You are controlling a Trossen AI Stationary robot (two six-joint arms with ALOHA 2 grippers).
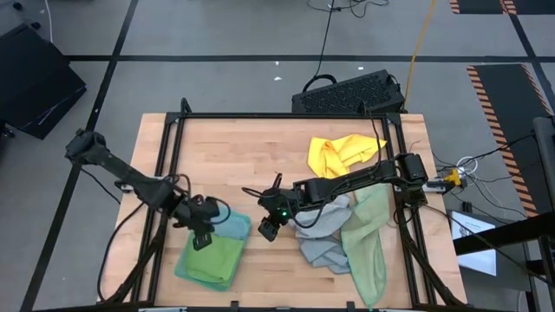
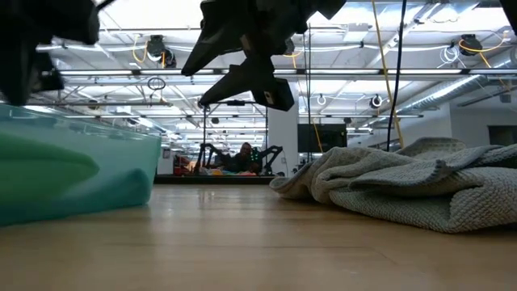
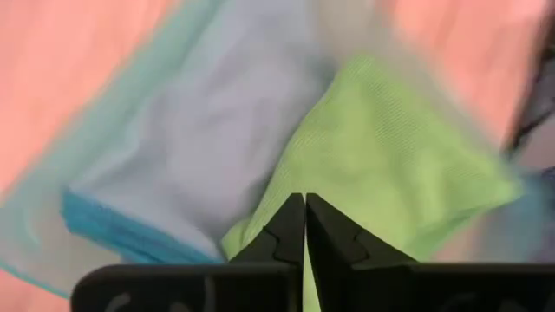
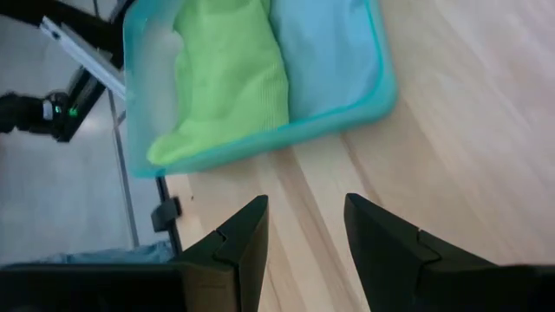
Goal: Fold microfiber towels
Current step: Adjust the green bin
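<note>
A teal tray (image 1: pixel 179 267) near the table's front left holds a folded bright green towel (image 1: pixel 212 258) and a folded light blue towel (image 1: pixel 231 227), lying side by side (image 4: pixel 230 82) (image 4: pixel 325 48). My left gripper (image 1: pixel 203 234) hangs shut just over them, its tips (image 3: pixel 305 208) above the green towel's edge with nothing between them. My right gripper (image 1: pixel 269 227) stands open over bare wood to the tray's right (image 4: pixel 303 230). A crumpled grey towel (image 1: pixel 323 236), a pale sage towel (image 1: pixel 368 243) and a yellow towel (image 1: pixel 342 154) lie on the table.
The grey towel (image 2: pixel 420 182) and sage towel lie bunched under the right arm's forearm, and the sage one hangs toward the front edge. A black metal frame (image 1: pixel 277 115) rims the table. Bare wood lies between the tray (image 2: pixel 73 170) and the grey towel, and at the far left.
</note>
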